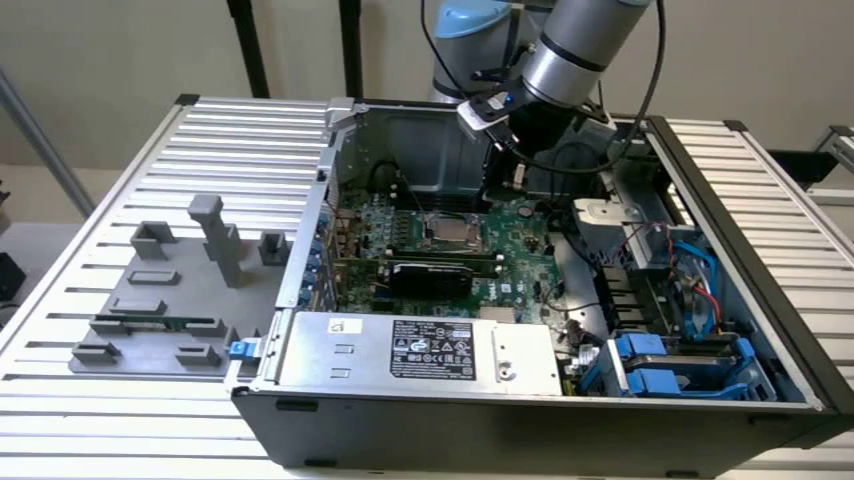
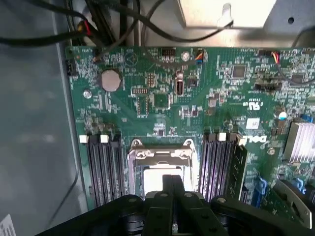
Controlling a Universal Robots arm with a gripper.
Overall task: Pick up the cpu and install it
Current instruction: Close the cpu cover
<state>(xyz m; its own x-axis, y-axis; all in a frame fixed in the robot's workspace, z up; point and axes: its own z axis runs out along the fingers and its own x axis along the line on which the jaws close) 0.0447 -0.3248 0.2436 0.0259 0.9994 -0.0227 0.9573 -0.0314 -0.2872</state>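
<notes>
The cpu (image 1: 449,232), a small silvery square, lies in the socket in the middle of the green motherboard (image 1: 521,250) inside the open computer case. In the wrist view the cpu (image 2: 150,181) shows pale under the socket's metal frame (image 2: 160,153). My gripper (image 1: 515,172) hangs over the rear part of the board, above and toward the exterior view's right of the socket. Its black fingers (image 2: 170,189) are shut together, and I see nothing between them. They hide part of the chip in the wrist view.
Black memory slots (image 2: 103,167) flank the socket. A black card (image 1: 430,272) lies in front of it, then the power supply (image 1: 414,350). Cables and blue drive bays (image 1: 681,365) fill the case's right. A grey fixture (image 1: 174,290) holding a green memory stick (image 1: 158,324) sits outside.
</notes>
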